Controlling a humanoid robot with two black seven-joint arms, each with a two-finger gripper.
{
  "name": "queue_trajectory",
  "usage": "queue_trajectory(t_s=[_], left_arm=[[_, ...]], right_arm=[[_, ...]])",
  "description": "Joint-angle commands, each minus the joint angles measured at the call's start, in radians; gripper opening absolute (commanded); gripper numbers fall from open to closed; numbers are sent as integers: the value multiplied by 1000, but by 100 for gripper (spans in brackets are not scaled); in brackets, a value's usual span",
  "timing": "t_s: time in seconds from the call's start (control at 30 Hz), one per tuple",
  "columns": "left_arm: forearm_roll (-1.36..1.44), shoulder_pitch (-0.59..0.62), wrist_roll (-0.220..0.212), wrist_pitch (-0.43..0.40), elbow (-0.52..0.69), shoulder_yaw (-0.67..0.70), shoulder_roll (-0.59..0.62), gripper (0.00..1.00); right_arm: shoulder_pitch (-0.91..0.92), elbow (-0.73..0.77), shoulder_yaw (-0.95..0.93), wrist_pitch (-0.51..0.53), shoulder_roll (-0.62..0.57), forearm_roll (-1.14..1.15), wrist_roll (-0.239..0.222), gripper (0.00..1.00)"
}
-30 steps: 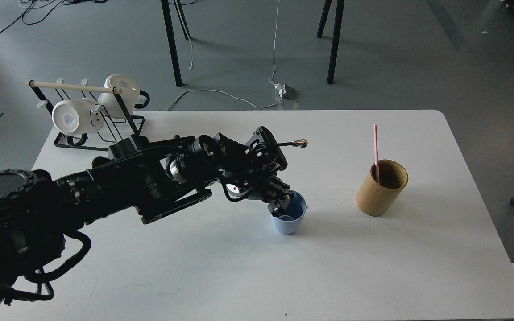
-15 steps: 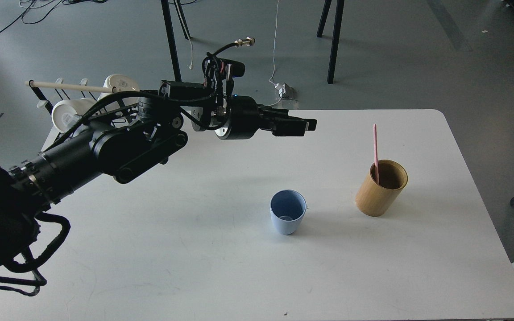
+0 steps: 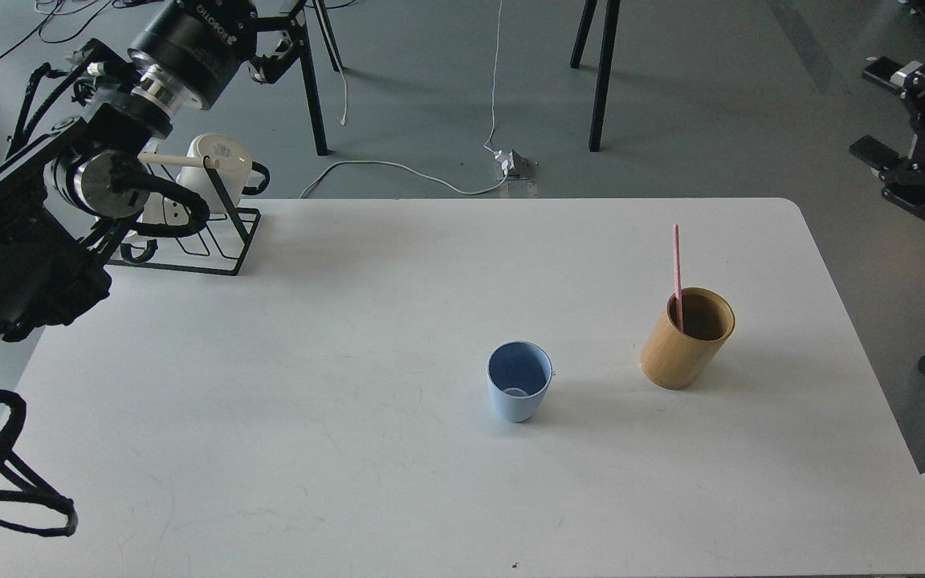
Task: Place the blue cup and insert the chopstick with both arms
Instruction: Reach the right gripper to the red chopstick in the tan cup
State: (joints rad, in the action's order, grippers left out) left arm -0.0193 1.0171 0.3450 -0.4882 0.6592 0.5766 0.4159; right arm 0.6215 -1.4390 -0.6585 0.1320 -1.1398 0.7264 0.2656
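The blue cup stands upright and empty on the white table, right of centre. A pink chopstick stands leaning in the tan bamboo holder, to the right of the cup. My left arm is raised at the top left, far from the cup. Its gripper is dark against a table leg, and its fingers cannot be told apart. My right gripper comes in at the right edge, above the floor and beyond the table. Its two fingers stand apart and hold nothing.
A black wire mug rack with a pale wooden rod and a white mug stands at the table's back left corner, partly behind my left arm. Black table legs and cables are on the floor behind.
My left gripper has let go of the blue cup, risen and swung back to the top left. The cup stays standing on the table. My right gripper has come into view at the right edge.
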Motion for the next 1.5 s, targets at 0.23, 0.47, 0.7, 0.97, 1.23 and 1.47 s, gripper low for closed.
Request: queue_trajectory(t_s=[0.23,0.47,0.7,0.97,1.23,1.47], left_arm=[[-201,-26,0,0,-246,0,-16,99],[-217,-28,0,0,-254,0,-25,99],[-212,-43,2,0,-254,-8,-28,99],[-211,-45,2,0,-254,-9,-20,99],[-209,-41,-3,0,-256,-17,-12,99],[-209,-41,2,0,-256,-17,-14,99]], right_arm=[[0,18,60,-66,98,684,-2,96],[14,120,125,-63,251,921,-2,83],[70,213,230,-55,356,959,-8,68],[86,264,258,-54,411,959,-40,49],[144,265,339,-51,427,958,-55,30],[147,285,341,-52,431,958,-72,7]])
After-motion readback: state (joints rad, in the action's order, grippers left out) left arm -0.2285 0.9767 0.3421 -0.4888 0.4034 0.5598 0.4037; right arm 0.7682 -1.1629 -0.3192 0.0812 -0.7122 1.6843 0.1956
